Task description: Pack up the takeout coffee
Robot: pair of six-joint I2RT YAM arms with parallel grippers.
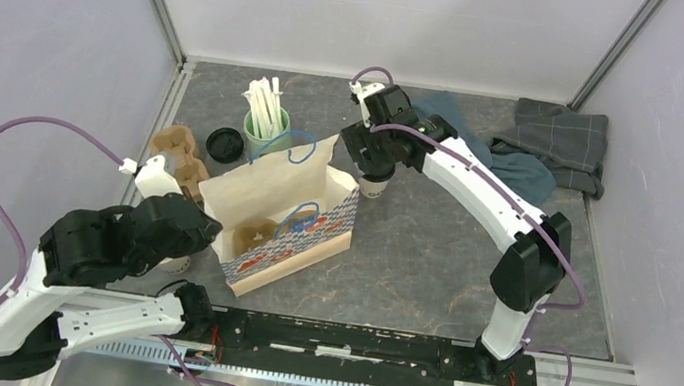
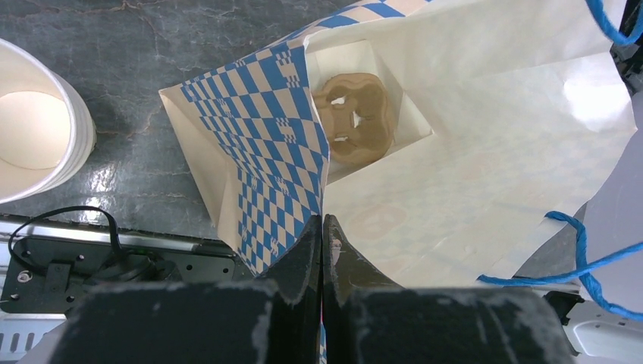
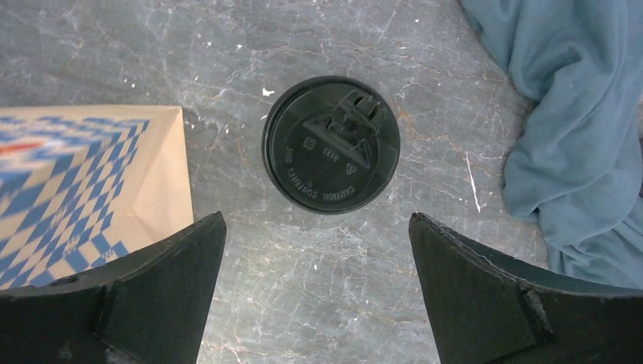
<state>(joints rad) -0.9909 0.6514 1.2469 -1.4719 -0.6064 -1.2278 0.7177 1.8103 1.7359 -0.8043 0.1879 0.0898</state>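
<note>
Just beside bag (image 1: 307,234), hovering over takeout coffee (image 1: 374,188) with right gripper (image 3: 315,227) spread, no contact. Pinching bag rim with left gripper (image 2: 323,235). Could tip it if closing off-centre, or pop lid (image 3: 331,144) if gripping high.

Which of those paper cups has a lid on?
The small white cup beneath the open right pincer, beside the bag: it alone is capped in black. The cream stack is lidless.

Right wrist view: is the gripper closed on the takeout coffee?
No, the right gripper is wide open and nowhere touches the takeout coffee.
</note>
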